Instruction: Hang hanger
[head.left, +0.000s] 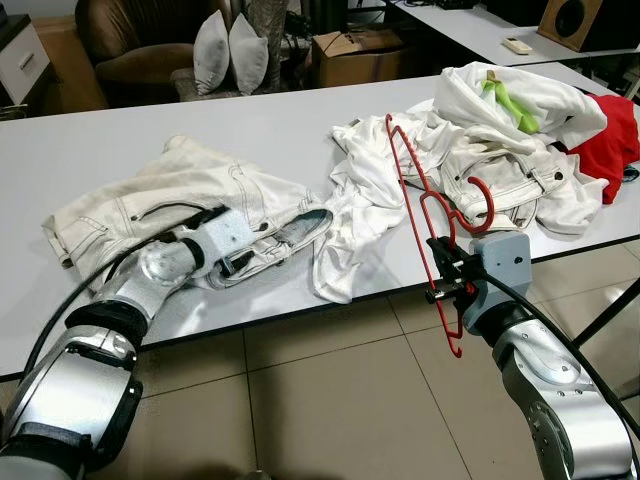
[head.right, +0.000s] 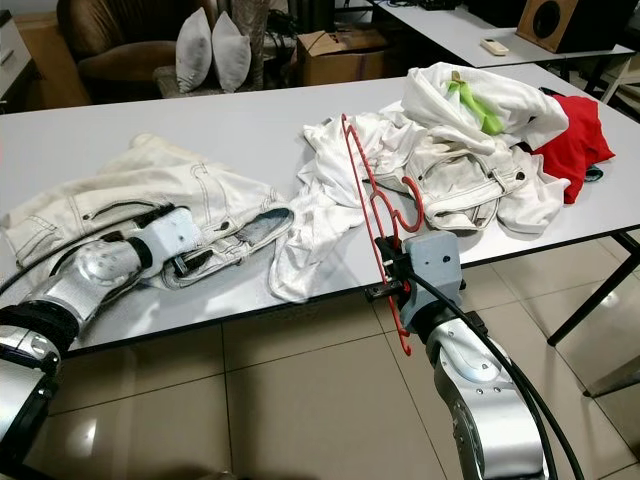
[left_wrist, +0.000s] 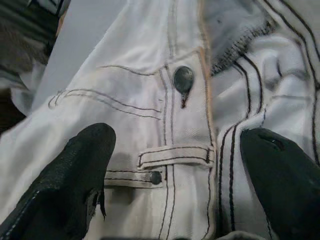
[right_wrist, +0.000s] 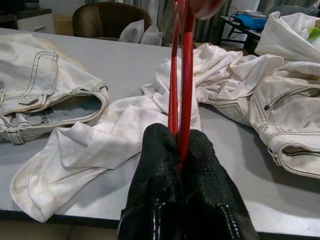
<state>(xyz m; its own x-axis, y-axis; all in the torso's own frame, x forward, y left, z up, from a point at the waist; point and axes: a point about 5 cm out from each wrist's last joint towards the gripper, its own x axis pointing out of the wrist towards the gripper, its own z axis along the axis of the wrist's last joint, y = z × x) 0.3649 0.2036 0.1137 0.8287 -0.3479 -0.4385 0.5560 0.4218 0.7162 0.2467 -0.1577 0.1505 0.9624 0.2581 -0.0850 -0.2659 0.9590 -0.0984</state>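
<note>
Red wire stands out against the pale cloth: the hanger (head.left: 425, 215) is pinched between the fingers of the right gripper (head.left: 447, 275), held near the table's front edge with its hook up and its lower end dipping below the tabletop. The left gripper (head.left: 232, 262) rests over the waistband of the jeans (head.left: 160, 205); in its wrist view the fingers (left_wrist: 65, 180) are spread apart, one to each side of the belt loop and button, and grip nothing yet.

The step in hand looks like getting hold of the jeans so the hanger can go into them. To do it well, the left fingers should close on the doubled waistband seam rather than a single layer, so the cloth lifts without slipping. The right grip sits low on the wire, so the hanger may swing; slow moves would help.

Room is mixed. The table (head.left: 300, 130) is bare behind the jeans, but a white shirt (head.left: 350, 230) lies just beside the waistband and hangs over the front edge, and a heap of clothes (head.left: 520, 140) crowds the right. The hanger's lower end could catch the table edge if raised carelessly.
</note>
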